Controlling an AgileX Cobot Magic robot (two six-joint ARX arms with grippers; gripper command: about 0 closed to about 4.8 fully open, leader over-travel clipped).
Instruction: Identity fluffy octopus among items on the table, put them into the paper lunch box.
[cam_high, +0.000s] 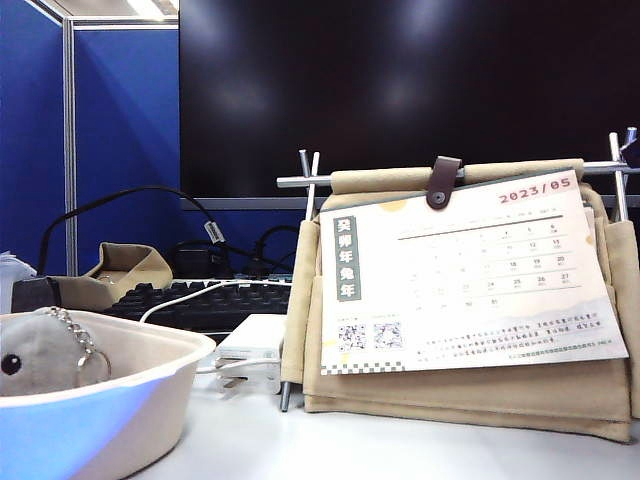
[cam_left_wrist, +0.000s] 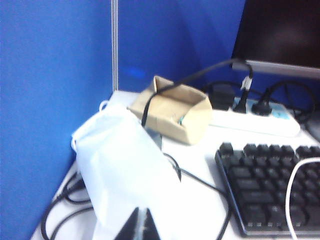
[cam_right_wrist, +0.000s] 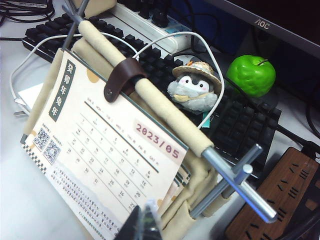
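- Since the small grey plush octopus (cam_high: 38, 352) already lies inside the cream moulded paper lunch box (cam_high: 150, 400) at the desk's left, no reach remains.
- Left fingers (cam_left_wrist: 139, 225) and right fingers (cam_right_wrist: 143, 224) are clenched empty, both away from the box.
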